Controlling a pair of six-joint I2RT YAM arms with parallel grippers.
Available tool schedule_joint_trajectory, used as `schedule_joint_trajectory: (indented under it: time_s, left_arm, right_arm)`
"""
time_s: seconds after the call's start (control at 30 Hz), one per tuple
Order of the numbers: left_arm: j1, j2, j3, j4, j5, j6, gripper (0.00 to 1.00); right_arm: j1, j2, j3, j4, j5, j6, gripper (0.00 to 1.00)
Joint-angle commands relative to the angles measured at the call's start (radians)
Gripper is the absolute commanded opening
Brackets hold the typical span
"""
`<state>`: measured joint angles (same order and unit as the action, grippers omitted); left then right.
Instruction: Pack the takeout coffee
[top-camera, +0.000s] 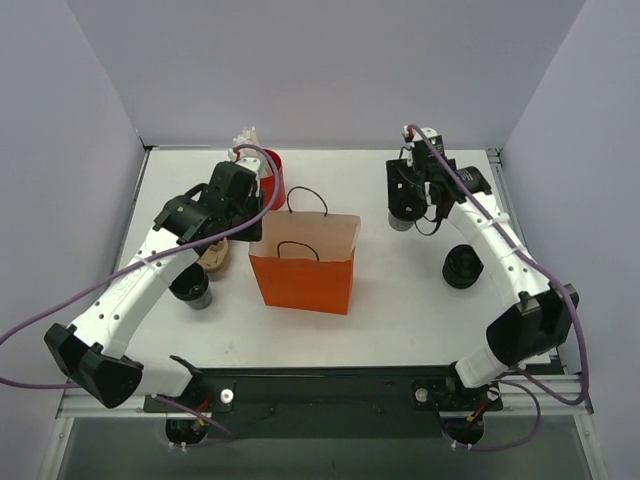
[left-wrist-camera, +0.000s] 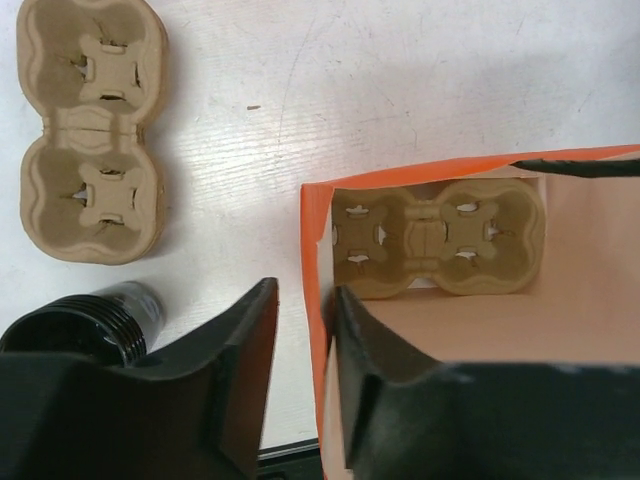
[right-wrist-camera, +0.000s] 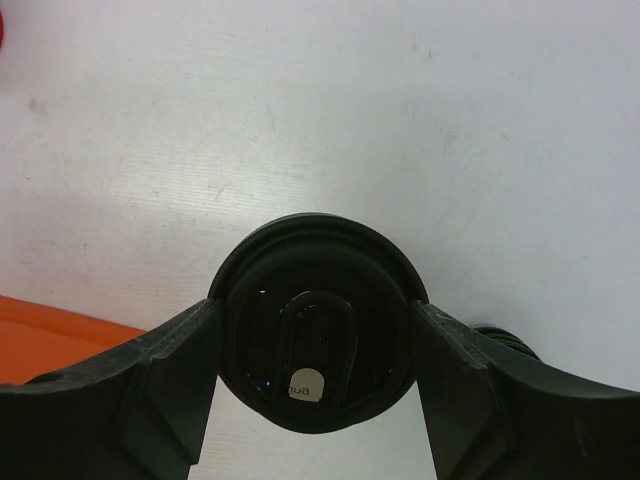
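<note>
A dark takeout coffee cup with a round black lid (right-wrist-camera: 315, 265) sits between the fingers of my right gripper (right-wrist-camera: 315, 312), which is shut on it at the back right (top-camera: 405, 210). A second cup (top-camera: 463, 267) stands on the table nearer the front. A third cup (top-camera: 196, 290) stands left of the orange paper bag (top-camera: 300, 270). My left gripper (left-wrist-camera: 305, 300) is open, its fingers either side of the bag's left wall (left-wrist-camera: 318, 300). Inside the bag lies a brown pulp cup carrier (left-wrist-camera: 440, 238).
Another pulp carrier (left-wrist-camera: 92, 130) lies on the table left of the bag, next to the third cup (left-wrist-camera: 90, 322). A red cup (top-camera: 275, 172) holding white sticks stands behind the bag. The bag's black handles (top-camera: 305, 200) stick up. White walls enclose the table.
</note>
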<state>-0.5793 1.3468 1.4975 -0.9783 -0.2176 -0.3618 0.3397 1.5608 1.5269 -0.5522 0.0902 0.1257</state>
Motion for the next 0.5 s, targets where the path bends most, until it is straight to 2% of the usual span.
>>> schedule_joint_trajectory:
  time_s: [0.0,0.03,0.07,0.17,0.33,0.37,0.47]
  left_arm:
    - [0.012,-0.015,-0.005,0.084,0.041,0.018,0.32]
    - [0.012,-0.012,-0.002,0.089,0.059,0.024,0.26]
    - [0.012,-0.009,0.009,0.089,0.073,0.035,0.15]
    - [0.012,-0.009,0.010,0.089,0.129,0.044,0.00]
    - [0.012,-0.003,0.026,0.177,0.205,0.012,0.00]
    - [0.012,0.003,0.032,0.190,0.214,0.006,0.00]
    - [0.012,0.047,0.090,0.214,0.218,-0.019,0.00]
  right_arm:
    - [-0.005,-0.111,0.073,-0.038,0.019,-0.014,0.51]
    - [-0.004,-0.137,0.087,-0.040,0.013,-0.017,0.51]
    - [-0.005,-0.152,0.096,-0.040,0.005,-0.029,0.50]
    - [-0.001,-0.208,0.136,-0.038,-0.033,-0.058,0.50]
    - [0.018,-0.269,0.223,0.009,-0.205,-0.113,0.49]
    - [0.025,-0.277,0.245,0.024,-0.286,-0.135,0.49]
    - [0.093,-0.312,0.260,0.104,-0.362,-0.187,0.49]
